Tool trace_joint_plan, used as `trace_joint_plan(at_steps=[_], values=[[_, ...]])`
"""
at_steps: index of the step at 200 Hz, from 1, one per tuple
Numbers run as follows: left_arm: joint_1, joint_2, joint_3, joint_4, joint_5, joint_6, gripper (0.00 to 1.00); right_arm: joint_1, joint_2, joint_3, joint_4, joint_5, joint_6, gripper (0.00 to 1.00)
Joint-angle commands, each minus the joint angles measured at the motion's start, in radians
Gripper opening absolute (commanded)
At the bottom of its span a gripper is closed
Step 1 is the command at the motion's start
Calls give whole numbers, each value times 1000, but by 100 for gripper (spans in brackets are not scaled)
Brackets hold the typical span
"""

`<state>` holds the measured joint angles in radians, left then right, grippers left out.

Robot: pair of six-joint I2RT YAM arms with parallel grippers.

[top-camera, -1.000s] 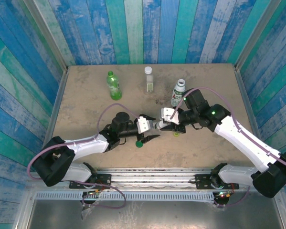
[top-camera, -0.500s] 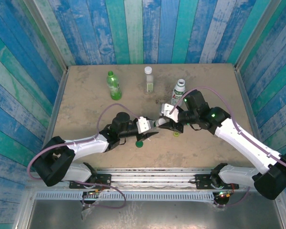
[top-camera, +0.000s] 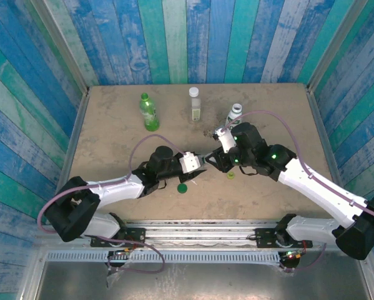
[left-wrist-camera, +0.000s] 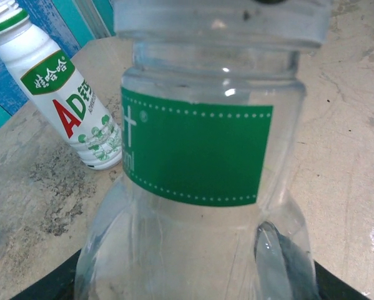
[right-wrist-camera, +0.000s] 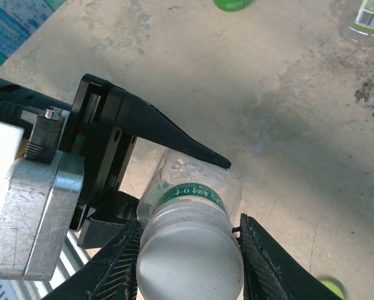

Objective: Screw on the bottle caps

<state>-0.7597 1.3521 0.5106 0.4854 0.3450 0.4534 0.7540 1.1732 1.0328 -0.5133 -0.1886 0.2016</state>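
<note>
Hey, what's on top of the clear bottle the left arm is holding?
A white cap sits on the clear bottle, clamped between the right fingers. The cap covers the neck threads, so how far it is screwed on can't be seen.

A lab test booth: painted plank walls (top-camera: 193, 37) (blue and green) enclose a worn table (top-camera: 105, 119).

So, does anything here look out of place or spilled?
Nothing is spilled. Two caps lie loose on the table, off any bottle: a dark green cap and a yellow-green cap, both toward the near middle. The white bottle seems to stand with a bare neck.
</note>
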Motion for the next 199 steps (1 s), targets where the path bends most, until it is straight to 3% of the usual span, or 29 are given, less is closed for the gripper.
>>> trace_joint_plan(at_steps=[1,17,40,66,78,119,199], values=[[11,3,19,26,-64,-6,52,-4,-37,32,-100,77,10,43],[11,-19,-2,33,-32,-8,52,-8,-74,42,-99,80,-134,58],[11,-37,-15,28,32,-9,53,-12,-127,37,-95,45,-420,71],[11,-48,-9,1,58,-3,53,-10,-186,-7,-106,-117,-736,70],[11,-53,-8,-14,55,10,53,-12,-185,-3,-113,-124,-836,69],[11,-69,-10,-20,62,15,54,-13,-66,107,-225,-84,-973,65],[11,-80,-12,-34,73,19,55,-34,79,163,-227,-145,-979,48]])
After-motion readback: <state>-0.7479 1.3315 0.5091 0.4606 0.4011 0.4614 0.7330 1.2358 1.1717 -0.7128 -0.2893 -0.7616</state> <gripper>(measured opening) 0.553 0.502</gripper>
